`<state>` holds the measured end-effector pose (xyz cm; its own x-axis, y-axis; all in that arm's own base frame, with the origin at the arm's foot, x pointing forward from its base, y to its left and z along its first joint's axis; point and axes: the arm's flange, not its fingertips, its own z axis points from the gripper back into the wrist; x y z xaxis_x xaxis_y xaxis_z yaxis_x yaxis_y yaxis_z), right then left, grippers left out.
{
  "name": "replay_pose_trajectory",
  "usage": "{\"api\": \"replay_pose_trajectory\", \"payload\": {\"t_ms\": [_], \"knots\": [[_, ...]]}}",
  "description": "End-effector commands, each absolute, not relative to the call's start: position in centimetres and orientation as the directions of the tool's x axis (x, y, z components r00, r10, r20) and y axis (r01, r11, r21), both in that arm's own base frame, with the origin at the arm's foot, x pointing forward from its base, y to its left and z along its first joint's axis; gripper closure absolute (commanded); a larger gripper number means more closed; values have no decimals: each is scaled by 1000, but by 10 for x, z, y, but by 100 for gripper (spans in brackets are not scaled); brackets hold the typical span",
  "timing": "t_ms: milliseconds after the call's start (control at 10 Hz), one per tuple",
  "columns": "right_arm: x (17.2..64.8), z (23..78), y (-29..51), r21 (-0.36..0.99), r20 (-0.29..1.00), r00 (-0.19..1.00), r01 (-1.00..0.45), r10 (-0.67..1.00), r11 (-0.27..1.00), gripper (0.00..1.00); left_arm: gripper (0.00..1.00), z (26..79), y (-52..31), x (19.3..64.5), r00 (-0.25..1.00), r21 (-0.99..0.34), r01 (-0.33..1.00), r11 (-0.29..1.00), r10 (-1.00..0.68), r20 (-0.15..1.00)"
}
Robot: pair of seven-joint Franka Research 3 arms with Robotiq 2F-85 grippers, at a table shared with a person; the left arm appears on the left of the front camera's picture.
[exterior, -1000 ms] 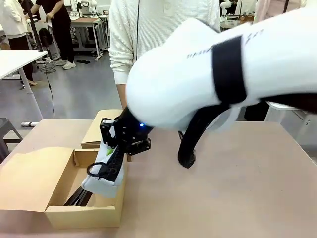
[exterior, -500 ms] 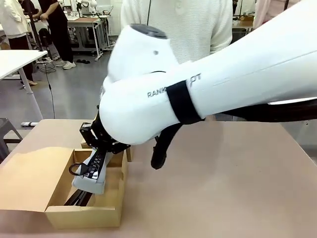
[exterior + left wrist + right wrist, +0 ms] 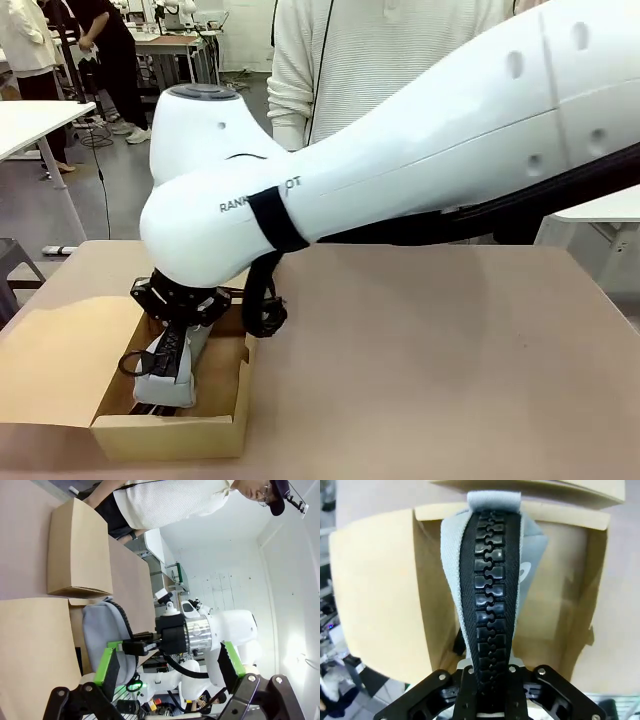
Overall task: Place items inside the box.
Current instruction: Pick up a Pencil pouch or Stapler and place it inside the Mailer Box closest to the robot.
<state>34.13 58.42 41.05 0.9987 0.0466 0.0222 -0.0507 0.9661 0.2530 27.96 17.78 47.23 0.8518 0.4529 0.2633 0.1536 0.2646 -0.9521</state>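
The grey-blue zip pouch [image 3: 165, 372] with a black zipper hangs upright, its lower end down inside the open cardboard box [image 3: 170, 436] at the table's near left. My right gripper [image 3: 172, 340] reaches across from the right and is shut on the pouch's top edge. In the right wrist view the pouch [image 3: 492, 575] runs up from my right gripper [image 3: 491, 674], with the box floor [image 3: 555, 605] beneath it. A dark item [image 3: 459, 643] lies in the box under the pouch. My left gripper [image 3: 169, 667] is open with nothing held, looking at the pouch [image 3: 100, 630] from the side.
The box's lid flap [image 3: 50, 360] lies spread to the left, a separate closed box on its far side. A person in a white sweater [image 3: 380, 60] stands at the far edge. My right arm's big white link [image 3: 400, 170] spans the table's middle.
My right arm has swung left and lowered, carrying the pouch from the box's right wall down into the box. The person has shifted right.
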Motion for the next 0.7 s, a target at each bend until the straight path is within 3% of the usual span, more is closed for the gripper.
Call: {"api": "replay_pose_trajectory", "payload": {"t_ms": [0, 600], "knots": [[350, 409, 603, 206, 22, 999, -45, 42, 977, 92, 0, 473, 177, 279, 844, -951, 180, 251, 457, 281], [364, 372, 604, 128, -22, 996, -80, 83, 989, 92, 0, 473, 177, 279, 844, -951, 180, 251, 457, 281]]}}
